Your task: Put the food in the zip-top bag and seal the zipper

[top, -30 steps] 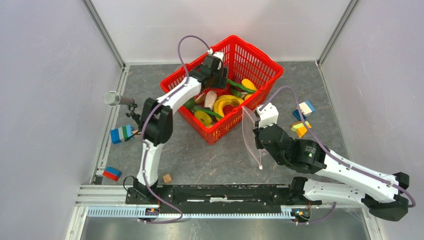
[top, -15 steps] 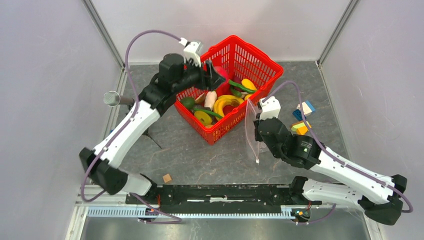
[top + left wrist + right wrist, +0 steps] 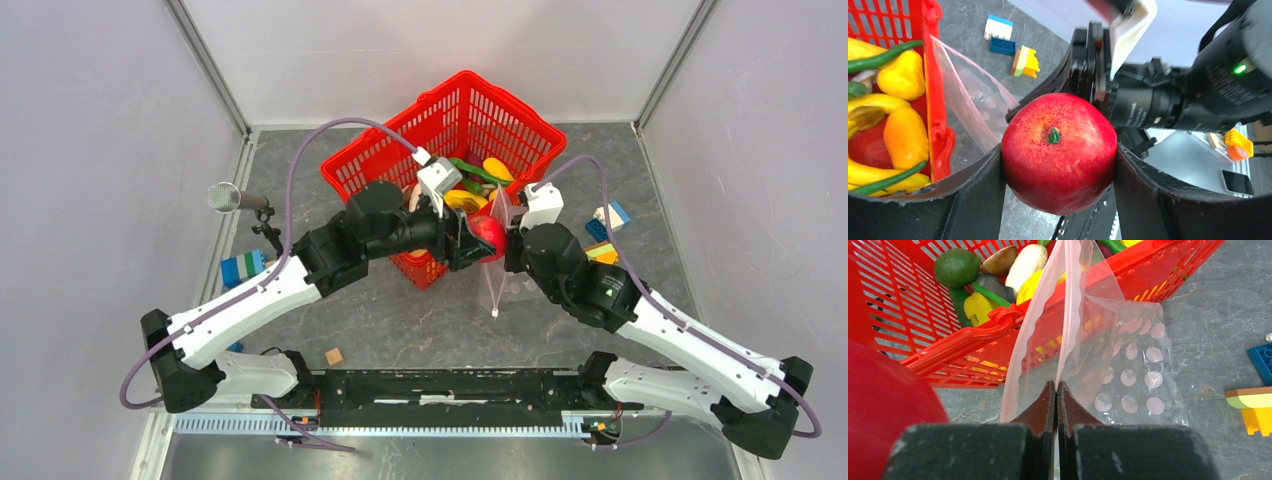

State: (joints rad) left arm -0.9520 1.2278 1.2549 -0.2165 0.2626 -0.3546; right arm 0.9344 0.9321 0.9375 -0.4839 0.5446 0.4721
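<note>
Two black fingers of the left gripper [image 3: 1058, 167] stand wide apart and clamp a glossy red apple [image 3: 1058, 150] between them, stem end facing the wrist camera. The apple fills the span, so there is little spare reach on either side.

Just beyond it, nearly touching, the right gripper [image 3: 1055, 390] has its jaws pressed fully together on a thin fold of the zip-top bag [image 3: 1128, 365]. The bag stands on edge between the red basket [image 3: 913, 295] and the gripper, with its dotted lower part slumped on the table [image 3: 400, 310]. The pinkish zipper [image 3: 1029, 335] runs up from the pinch in a wavy line, and the mouth looks only narrowly parted.

The rest of the food [image 3: 903, 75] lies in the basket: peppers, a banana, a lime. Some building bricks [image 3: 999, 35] sit on the table past the bag.

My worry is the mouth. Only one point of the bag is pinched, so I judge that nothing holds the lips apart, and the apple looks as wide as the opening. Pushed in now, it may shove the film against the basket instead of entering, or tug the bag out of the pinch. Let go too early, it would probably drop beside the bag and roll across the table.
</note>
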